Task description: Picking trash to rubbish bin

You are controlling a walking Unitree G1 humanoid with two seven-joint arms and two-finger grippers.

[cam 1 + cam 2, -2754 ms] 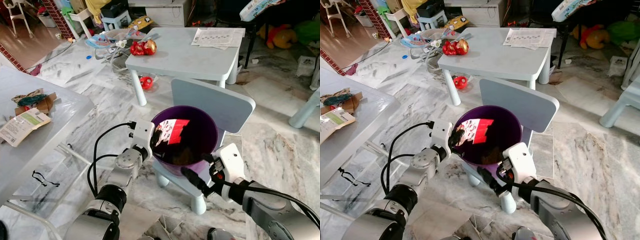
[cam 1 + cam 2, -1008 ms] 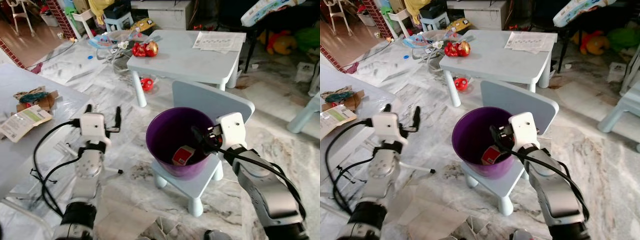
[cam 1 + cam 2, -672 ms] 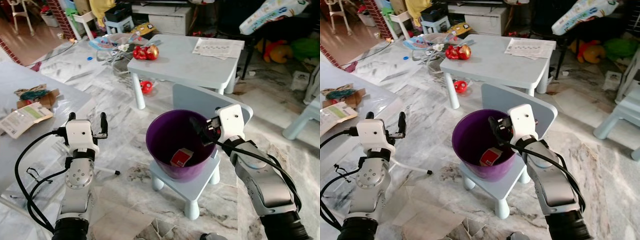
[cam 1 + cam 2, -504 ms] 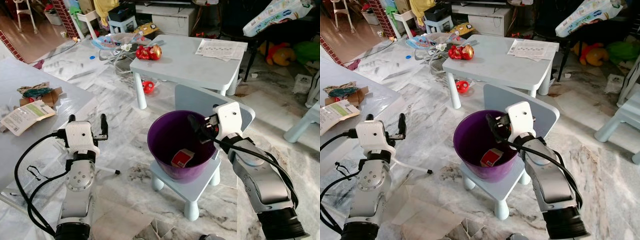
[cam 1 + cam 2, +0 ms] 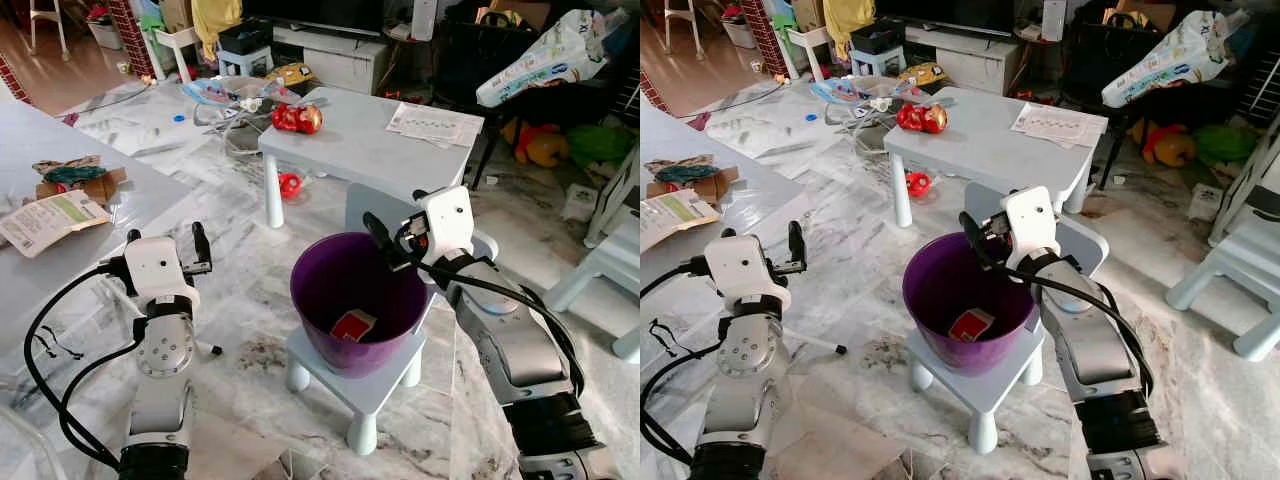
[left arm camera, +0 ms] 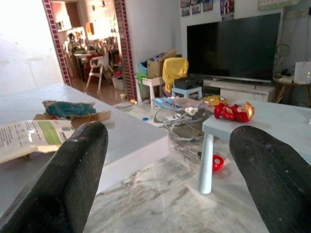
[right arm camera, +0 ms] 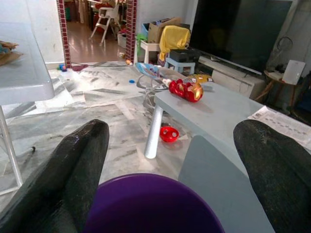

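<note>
— One red card wrapper (image 5: 352, 325) lies inside the round purple plastic bin (image 5: 318, 302), frame centre.
— Both jaws released: right gripper (image 5: 384, 238) over the rim, left gripper (image 5: 166, 240) empty. More scraps (image 5: 72, 184) wait upper left on the grey worktop (image 5: 130, 200).

You see a purple bin (image 5: 352, 300) holding a red-and-white wrapper (image 5: 352, 325) (white on its edge), on a pale blue child's chair (image 5: 372, 372) over grey-veined white marble floor (image 5: 240, 250); black gripper fingers (image 6: 77, 174).

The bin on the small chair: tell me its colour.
Purple. The bin shows best in the left eye view, with a red packet lying inside.
</note>
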